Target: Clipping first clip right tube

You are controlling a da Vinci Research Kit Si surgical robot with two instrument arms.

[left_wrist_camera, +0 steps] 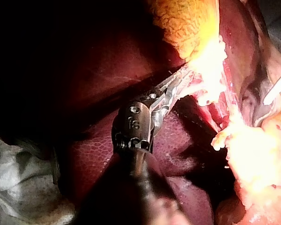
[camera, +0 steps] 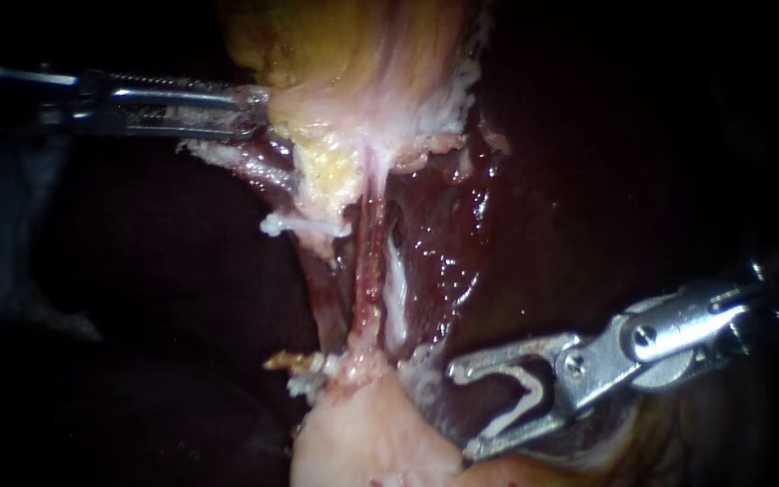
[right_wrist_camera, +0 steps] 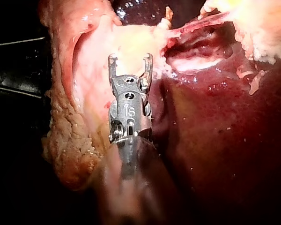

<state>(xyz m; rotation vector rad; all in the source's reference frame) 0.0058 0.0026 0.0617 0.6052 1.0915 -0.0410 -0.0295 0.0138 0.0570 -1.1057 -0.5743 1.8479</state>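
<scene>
Clip [camera: 535,382], endoscope view: seated between the wide-spread jaws of the right instrument [camera: 462,408], one leg against each jaw, lower right of the tubes [camera: 373,271] and clear of them; left instrument [camera: 259,110] jaws clamped on the gallbladder [camera: 362,63] edge. Left wrist view: left instrument [left_wrist_camera: 178,84] jaws pinch pale gallbladder tissue above the liver [left_wrist_camera: 107,154]. Right wrist view: right instrument [right_wrist_camera: 131,58] jaws spread against pale tissue; clip not discernible here.

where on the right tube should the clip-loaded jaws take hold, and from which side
Probably its bare middle stretch: the right tube runs nearly upright there, apart from the cut left tube. Come in crosswise from its right, where the right instrument waits, jaws holding a spread clip, one jaw passing each side.
</scene>
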